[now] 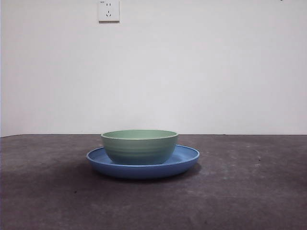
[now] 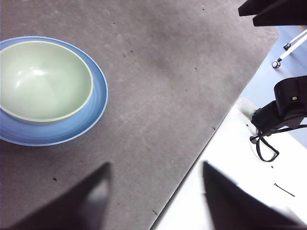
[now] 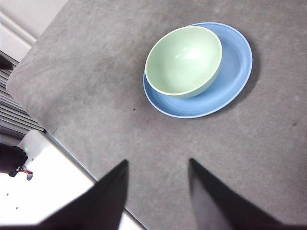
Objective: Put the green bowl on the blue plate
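Observation:
The green bowl [image 1: 139, 145] stands upright on the blue plate [image 1: 188, 158] in the middle of the table, set a little toward the plate's left side in the front view. Both wrist views look down on the pair: bowl [image 2: 43, 79] on plate [image 2: 98, 103], and bowl [image 3: 183, 61] on plate [image 3: 237, 57]. My left gripper [image 2: 156, 179] is open with nothing in it, held high near the table's edge and well away from the bowl. My right gripper [image 3: 158, 175] is also open with nothing between its jaws, raised above the opposite edge. Neither arm shows in the front view.
The dark grey table mat [image 1: 249, 191] runs to a white wall with a socket [image 1: 109, 10]. The left wrist view shows the mat's edge, a white base surface [image 2: 225, 163] and black equipment with a cable [image 2: 283, 110] beyond it.

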Controlling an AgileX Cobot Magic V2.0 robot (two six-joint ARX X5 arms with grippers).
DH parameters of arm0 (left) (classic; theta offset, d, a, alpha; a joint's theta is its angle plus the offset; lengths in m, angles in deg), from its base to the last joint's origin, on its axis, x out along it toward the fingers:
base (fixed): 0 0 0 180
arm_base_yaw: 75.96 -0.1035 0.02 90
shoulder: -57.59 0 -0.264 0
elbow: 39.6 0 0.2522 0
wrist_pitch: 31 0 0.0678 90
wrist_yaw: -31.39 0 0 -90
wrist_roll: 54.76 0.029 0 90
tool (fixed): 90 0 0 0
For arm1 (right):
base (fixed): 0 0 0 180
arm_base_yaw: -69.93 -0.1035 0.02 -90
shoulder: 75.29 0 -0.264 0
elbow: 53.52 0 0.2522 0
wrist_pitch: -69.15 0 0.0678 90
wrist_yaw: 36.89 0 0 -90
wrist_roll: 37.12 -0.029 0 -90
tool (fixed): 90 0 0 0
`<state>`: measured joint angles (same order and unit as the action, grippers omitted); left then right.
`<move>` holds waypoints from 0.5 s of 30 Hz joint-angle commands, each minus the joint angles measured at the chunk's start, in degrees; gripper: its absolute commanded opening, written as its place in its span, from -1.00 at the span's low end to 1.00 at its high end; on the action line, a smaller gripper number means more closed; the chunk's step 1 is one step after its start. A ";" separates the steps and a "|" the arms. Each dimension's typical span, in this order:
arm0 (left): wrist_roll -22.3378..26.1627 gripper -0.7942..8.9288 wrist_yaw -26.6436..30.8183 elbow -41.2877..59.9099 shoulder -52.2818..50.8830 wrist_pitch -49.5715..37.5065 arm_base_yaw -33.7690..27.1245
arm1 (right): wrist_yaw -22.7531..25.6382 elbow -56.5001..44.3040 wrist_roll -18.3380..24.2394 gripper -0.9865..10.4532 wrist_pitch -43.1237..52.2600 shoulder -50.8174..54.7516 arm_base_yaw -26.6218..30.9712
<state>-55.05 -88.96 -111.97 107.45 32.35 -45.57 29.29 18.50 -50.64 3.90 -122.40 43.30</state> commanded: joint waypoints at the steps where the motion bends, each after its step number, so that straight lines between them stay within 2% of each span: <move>1: 1.01 -0.79 -0.28 -0.44 0.31 -0.37 0.26 | 0.00 1.18 1.84 -0.82 0.35 -0.33 -0.46; 15: 1.11 -0.81 -0.28 -0.46 0.31 -0.33 0.26 | 0.00 1.18 1.99 -0.81 1.46 -0.33 -0.46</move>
<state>-54.96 -88.96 -111.97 107.45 32.35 -45.57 29.29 18.50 -49.33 4.78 -122.40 43.30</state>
